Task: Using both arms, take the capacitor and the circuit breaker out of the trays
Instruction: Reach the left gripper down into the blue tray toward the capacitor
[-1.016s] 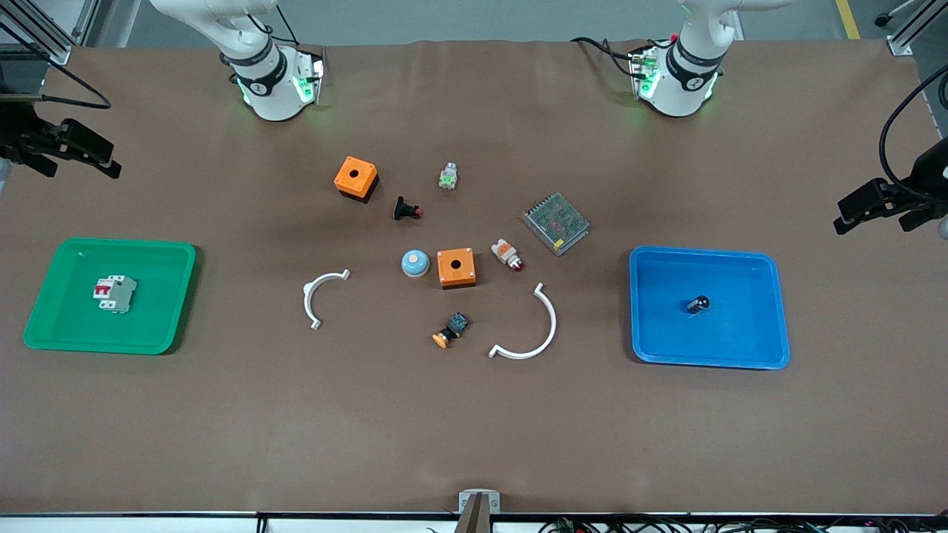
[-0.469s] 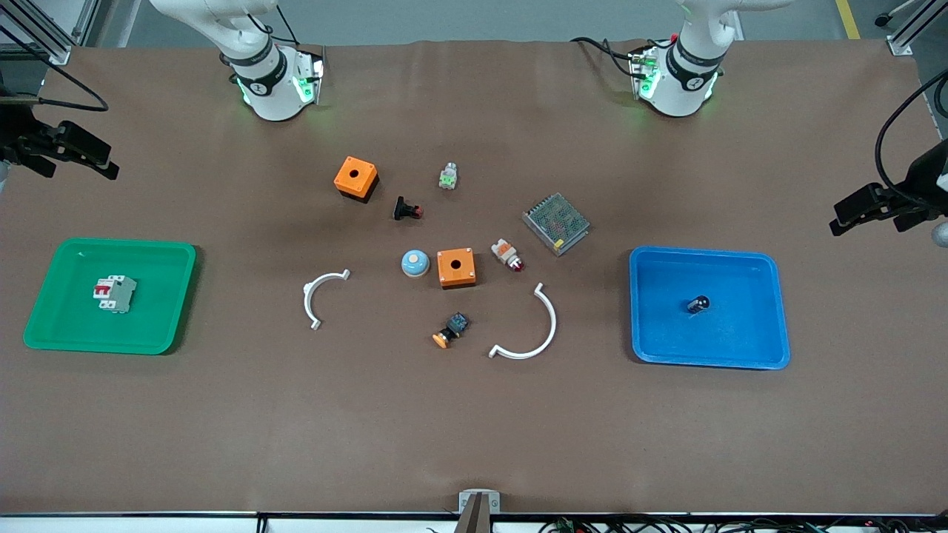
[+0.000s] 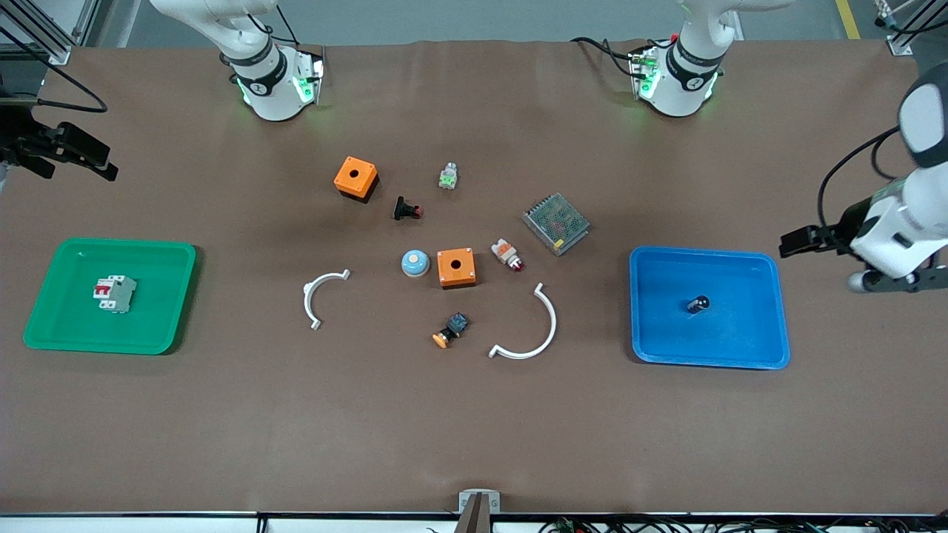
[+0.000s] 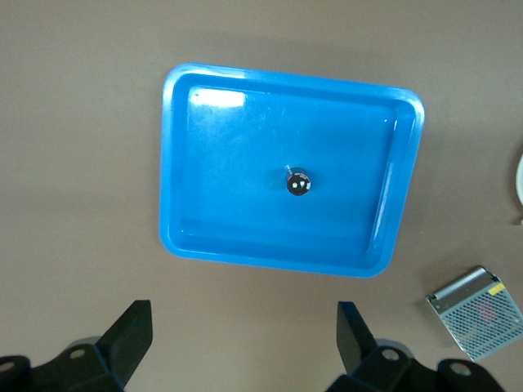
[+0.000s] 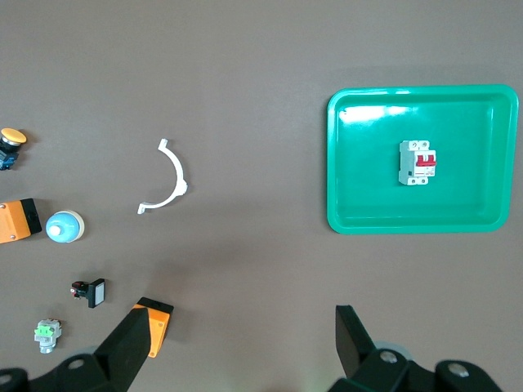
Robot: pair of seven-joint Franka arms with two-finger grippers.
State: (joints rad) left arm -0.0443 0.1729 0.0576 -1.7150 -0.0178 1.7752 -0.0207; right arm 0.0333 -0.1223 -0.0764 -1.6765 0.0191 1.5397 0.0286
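Both end effectors stand open, high above the surface. Left end effector (image 4: pixel 245 347) should centre over the capacitor (image 4: pixel 297 181) in the blue tray (image 4: pixel 270 253); right end effector (image 5: pixel 237 347) over the circuit breaker (image 5: pixel 417 162) in the green tray (image 5: pixel 409 222).

A wide table (image 3: pixel 474 429) fills the view, covered edge to edge in a brown mat with faint creases near the top. Above its top edge runs a strip of grey floor (image 3: pixel 474 18), a yellow line (image 3: pixel 848 18) crossing it at one corner. Aluminium frame posts (image 3: pixel 44 33) stand at both top corners. Along the bottom edge, a small metal bracket (image 3: pixel 479 502) sits mid-table, and dark cables (image 3: pixel 666 524) trail below. Even, soft light overhead, barely a shadow
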